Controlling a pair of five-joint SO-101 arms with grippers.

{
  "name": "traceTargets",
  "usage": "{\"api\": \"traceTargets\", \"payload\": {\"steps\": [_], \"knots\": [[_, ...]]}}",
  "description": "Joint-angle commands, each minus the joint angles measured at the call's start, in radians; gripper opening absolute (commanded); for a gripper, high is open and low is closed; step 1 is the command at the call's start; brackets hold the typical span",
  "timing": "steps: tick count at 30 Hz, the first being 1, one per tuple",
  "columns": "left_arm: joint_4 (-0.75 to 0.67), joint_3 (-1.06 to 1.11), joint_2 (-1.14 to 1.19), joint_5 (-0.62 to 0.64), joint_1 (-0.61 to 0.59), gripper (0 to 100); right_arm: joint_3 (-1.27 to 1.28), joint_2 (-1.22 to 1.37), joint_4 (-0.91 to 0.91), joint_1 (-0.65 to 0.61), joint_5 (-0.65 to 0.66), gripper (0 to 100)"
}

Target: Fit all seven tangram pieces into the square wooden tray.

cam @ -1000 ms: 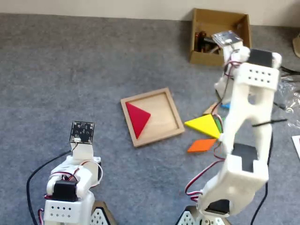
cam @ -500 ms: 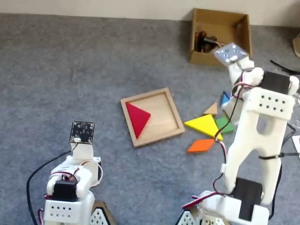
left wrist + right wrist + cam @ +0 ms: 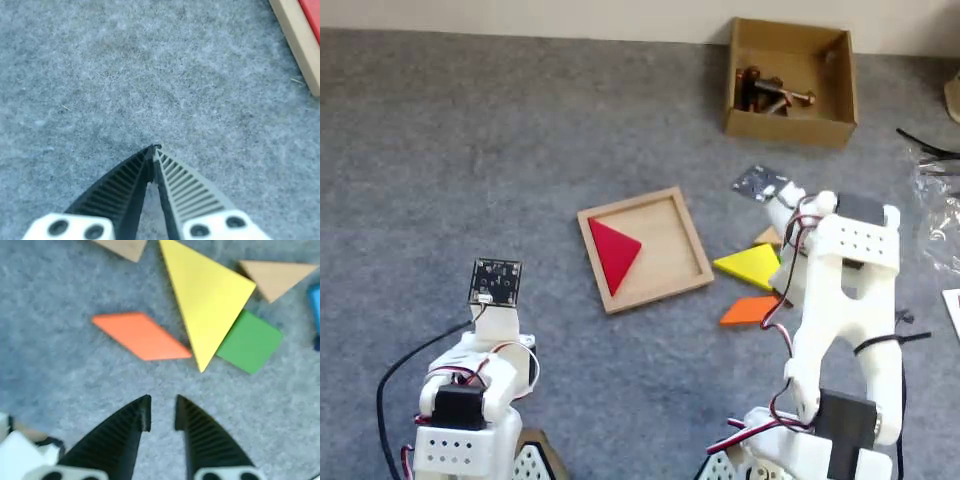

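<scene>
The square wooden tray (image 3: 692,238) lies mid-table with a red triangle (image 3: 613,253) in its left part. To its right lie a yellow triangle (image 3: 752,266), an orange parallelogram (image 3: 750,310) and a tan triangle (image 3: 767,236). My right arm (image 3: 845,250) stands over them. Its gripper (image 3: 161,412) hangs a little open and empty above bare carpet, close to the yellow triangle (image 3: 207,295), orange parallelogram (image 3: 141,336), green square (image 3: 249,341), tan triangle (image 3: 277,277) and a blue piece (image 3: 315,300). My left gripper (image 3: 152,148) is shut over carpet, short of the tray's edge (image 3: 295,40).
An open cardboard box (image 3: 790,125) holding small items sits at the back right. Cables and clear plastic (image 3: 935,190) lie at the right edge. My left arm (image 3: 480,385) is at the front left. Grey carpet covers the table.
My right arm has swung from beside the cardboard box back toward the front and now hangs over the loose pieces. The left arm and the pieces have not moved.
</scene>
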Motion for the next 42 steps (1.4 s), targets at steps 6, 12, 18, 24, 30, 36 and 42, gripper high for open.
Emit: {"api": "traceTargets", "payload": {"steps": [6,12,18,24,30,36,42], "knots": [[-0.003,0.019,-0.007,0.006,0.016,1,0.024,-0.041,-0.131,-0.096,0.011,15.2],[-0.003,0.019,-0.007,0.006,0.016,1,0.027,-0.033,-0.151,-0.191,0.011,15.2],[-0.003,0.019,-0.007,0.006,0.016,1,0.091,-0.033,-0.159,-0.249,0.094,15.2],[-0.003,0.019,-0.007,0.006,0.016,1,0.122,-0.031,-0.214,-0.246,0.100,17.8],[-0.003,0.019,-0.007,0.006,0.016,1,0.122,-0.031,-0.259,-0.231,0.107,21.3],[-0.003,0.019,-0.007,0.006,0.016,1,0.122,-0.030,-0.255,-0.229,0.146,23.1],[-0.003,0.019,-0.007,0.006,0.016,1,0.122,-0.030,-0.259,-0.211,0.146,30.3]]}}
